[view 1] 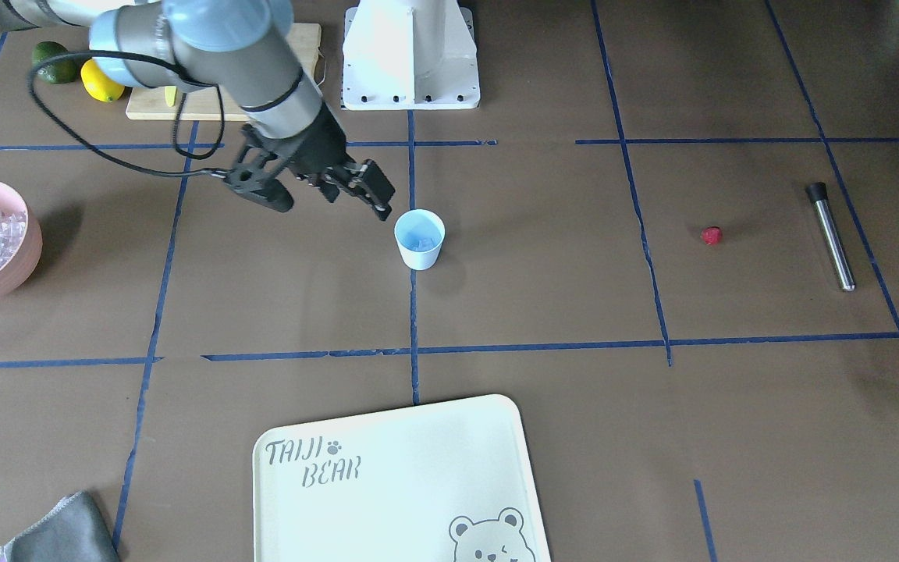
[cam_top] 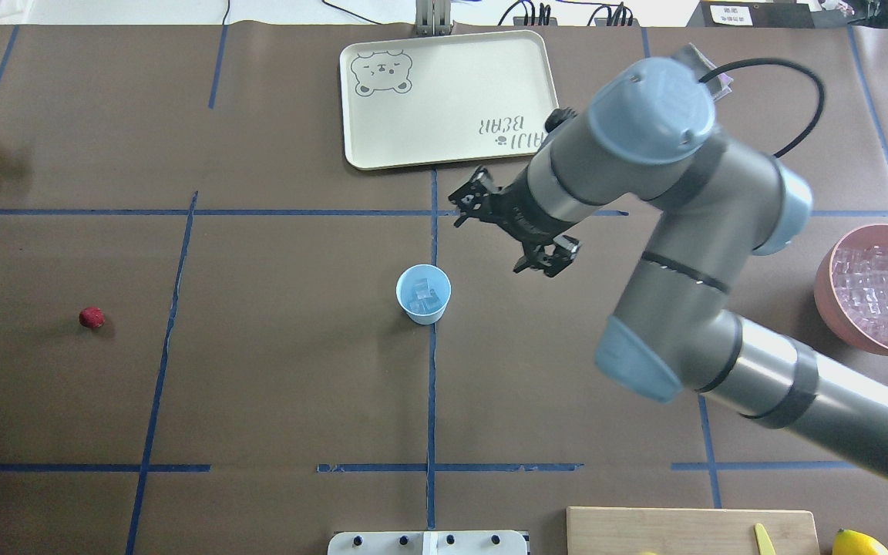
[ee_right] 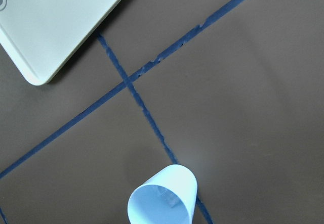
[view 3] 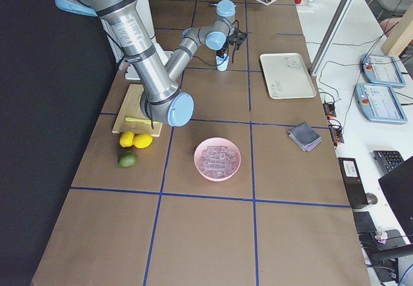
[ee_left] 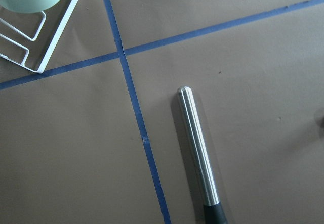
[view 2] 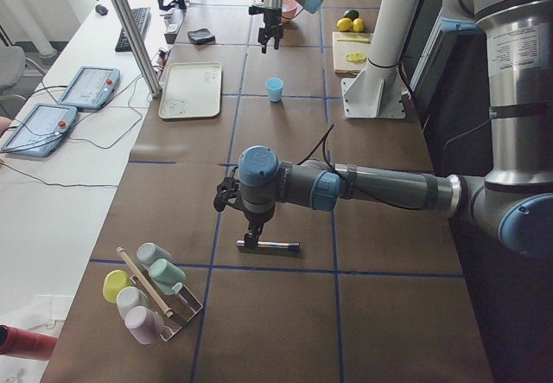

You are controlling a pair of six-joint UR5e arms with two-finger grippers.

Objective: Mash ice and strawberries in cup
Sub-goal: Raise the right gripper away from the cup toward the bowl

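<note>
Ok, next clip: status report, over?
Right gripper open, empty, above table near cup. Left gripper over metal muddler, state unclear. Ice in cup; strawberry on table, not yet in. Nothing blocking cup.

One camera looks down from behind the robot, one faces it across the tabletop (view 1: 535, 312), and two watch from the ends. Each wrist camera peers closely at the surface below its jaws; the right one shares the cup (ee_right: 162, 201) and tray (ee_right: 45, 32) with both overhead views.
</note>
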